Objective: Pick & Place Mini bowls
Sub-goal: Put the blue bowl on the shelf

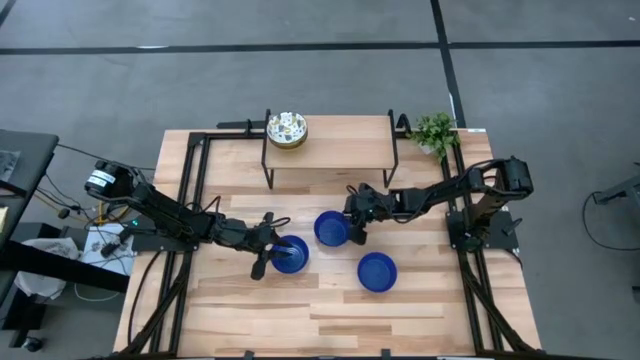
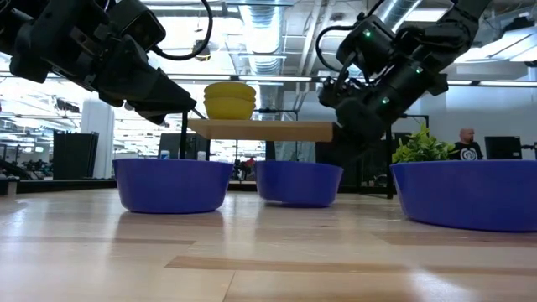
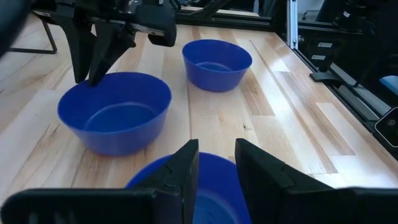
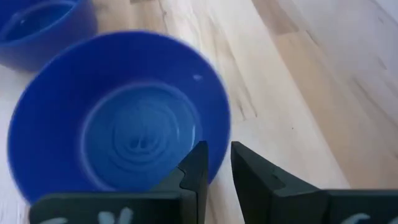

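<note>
Both fingers sets are at thin rims — left gripper (image 1: 276,247) pinching the left blue bowl (image 1: 291,255), right gripper (image 1: 353,228) not yet closed on the middle bowl (image 1: 330,229) beside it — light, stiff, glossy-slick, so rim grip seems right.

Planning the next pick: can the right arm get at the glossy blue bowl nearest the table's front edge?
Probably yes. That blue bowl nearest the front stands alone on bare wood, nothing over it. The right gripper is at the middle blue bowl's rim close by; the left gripper is busy at the left blue bowl.
</note>
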